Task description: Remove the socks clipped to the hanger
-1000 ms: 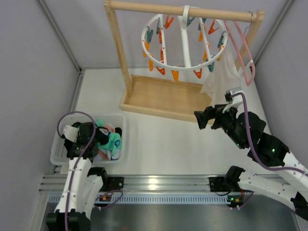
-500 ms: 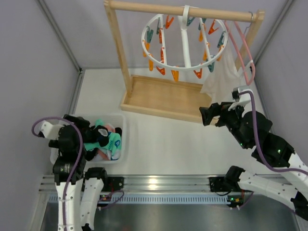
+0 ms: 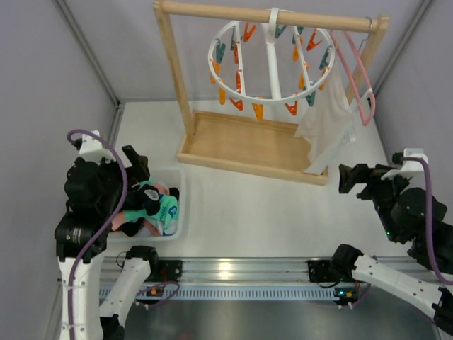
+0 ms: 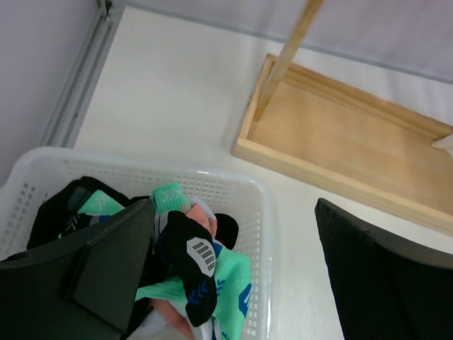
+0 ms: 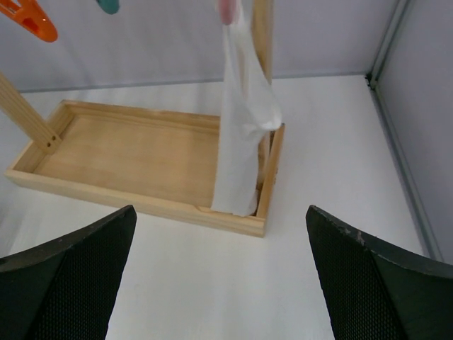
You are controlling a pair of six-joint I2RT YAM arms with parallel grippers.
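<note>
Socks [image 3: 159, 209] lie heaped in the white basket [image 3: 164, 170] at lower left, clips [image 3: 257, 110] on the ring hanger [image 3: 272, 103] bare at top, so I'd raise my wide-open, empty left claw [image 4: 235, 212] straight up, right claw [image 5: 219, 212] likewise wide.

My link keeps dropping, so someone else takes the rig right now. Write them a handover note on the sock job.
Left gripper: jaws open, empty, above the white basket.
Right gripper: jaws open, empty, to the right of the wooden rack.
Socks: black, teal and pink ones piled in the basket.
Hanger: on the rack's bar; its orange and teal clips look bare.
Done: no sock shows on any clip.
Left: probably nothing; check the far clips up close.
</note>
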